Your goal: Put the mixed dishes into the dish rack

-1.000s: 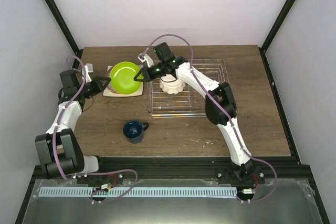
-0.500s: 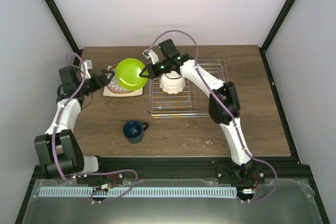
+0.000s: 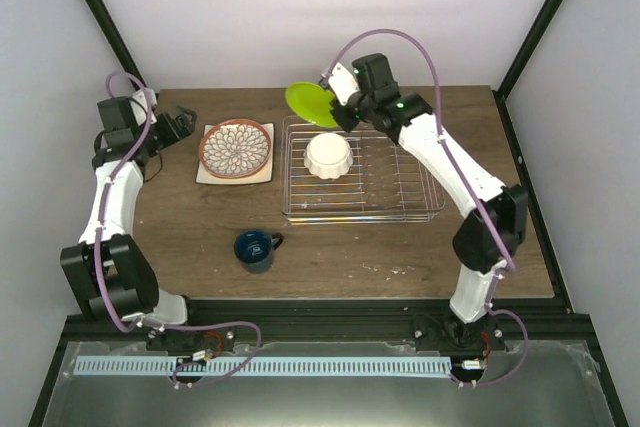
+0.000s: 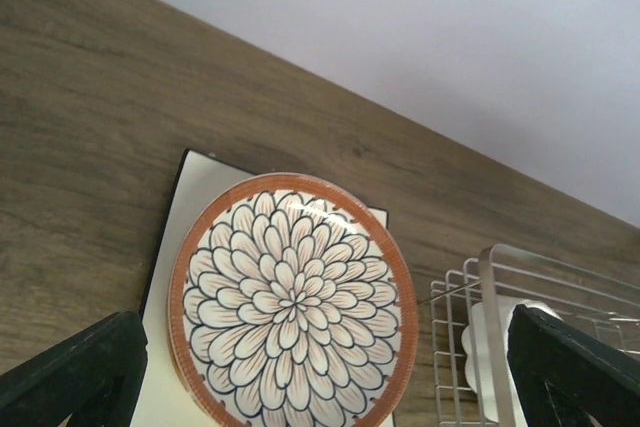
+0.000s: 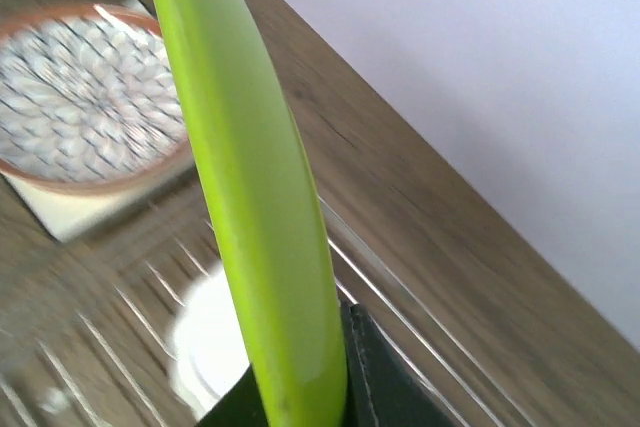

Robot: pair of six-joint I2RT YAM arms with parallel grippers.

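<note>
A: Start at the right gripper (image 3: 335,113). What do its fingers have?

B: They are pinched on the rim of the lime-green plate (image 3: 311,104). In the right wrist view one dark finger (image 5: 385,377) presses against the plate near its lower edge, and the plate runs up the picture edge-on. It hangs in the air, steeply tipped, over the far left corner of the dish rack (image 3: 400,192).

A: And the other arm?

B: The left gripper (image 3: 182,124) has its fingers (image 4: 75,372) spread wide with nothing between them. It sits just left of the beige floral plate (image 3: 236,148), which lies on the white square plate (image 3: 207,176).

A: What is in the rack?

B: Only the small white scalloped bowl (image 3: 328,154), in the left part, just nearer than the held plate. The dark blue mug (image 3: 256,249) stands on the table (image 3: 180,237), nearer than the rack's left corner.

A: So how should the green plate go in?

B: My judgement is to keep it on edge and carry it to the right of the bowl, where the wires are free. Then lower the bottom rim into a gap between the wires. The hold is on the rim alone, so a quick swing could let the plate pivot, and slow travel suits it. Part the fingers only once the rack bears the weight, and watch that the plate does not clip the bowl.
</note>
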